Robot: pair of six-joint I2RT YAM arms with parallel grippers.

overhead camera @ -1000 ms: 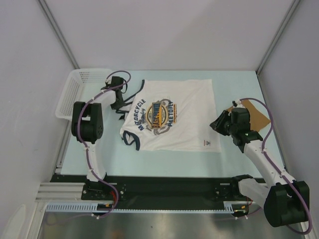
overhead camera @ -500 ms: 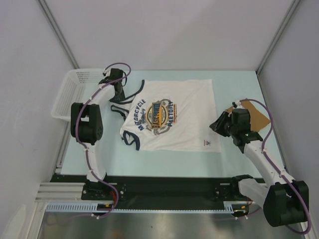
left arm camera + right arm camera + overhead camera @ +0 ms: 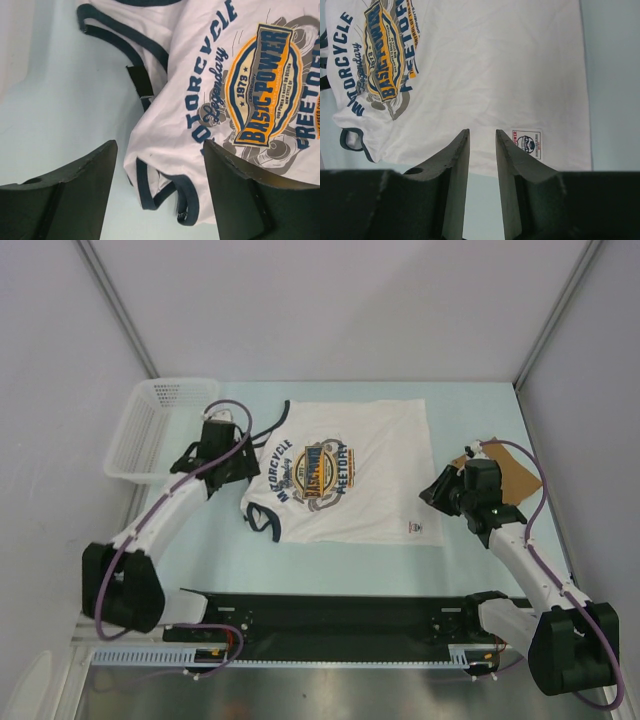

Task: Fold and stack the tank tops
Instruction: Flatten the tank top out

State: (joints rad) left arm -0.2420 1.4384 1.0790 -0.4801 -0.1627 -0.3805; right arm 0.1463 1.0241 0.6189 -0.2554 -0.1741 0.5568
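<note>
The white tank top (image 3: 345,475) lies flat in mid-table, print up, its navy-trimmed straps bunched at its left edge. My left gripper (image 3: 243,466) hovers over that edge. In the left wrist view it (image 3: 160,150) stands wide open, with the white tank top (image 3: 170,125) and a crumpled navy strap loop (image 3: 167,192) below the gap, nothing gripped. The tan-brown tank top (image 3: 518,475) lies at the right, partly hidden by my right arm. My right gripper (image 3: 433,490) is beside the white top's right hem; its jaws (image 3: 482,132) are slightly apart with nothing between them, above the hem label (image 3: 526,144).
A white lattice basket (image 3: 150,430) stands at the back left, close to my left arm. Grey walls close in the back and both sides. The black rail with the arm bases (image 3: 330,615) runs along the near edge.
My left gripper has opened and let go of the navy strap. Its arm swung away from the basket, toward the near left. The right arm has barely moved.
</note>
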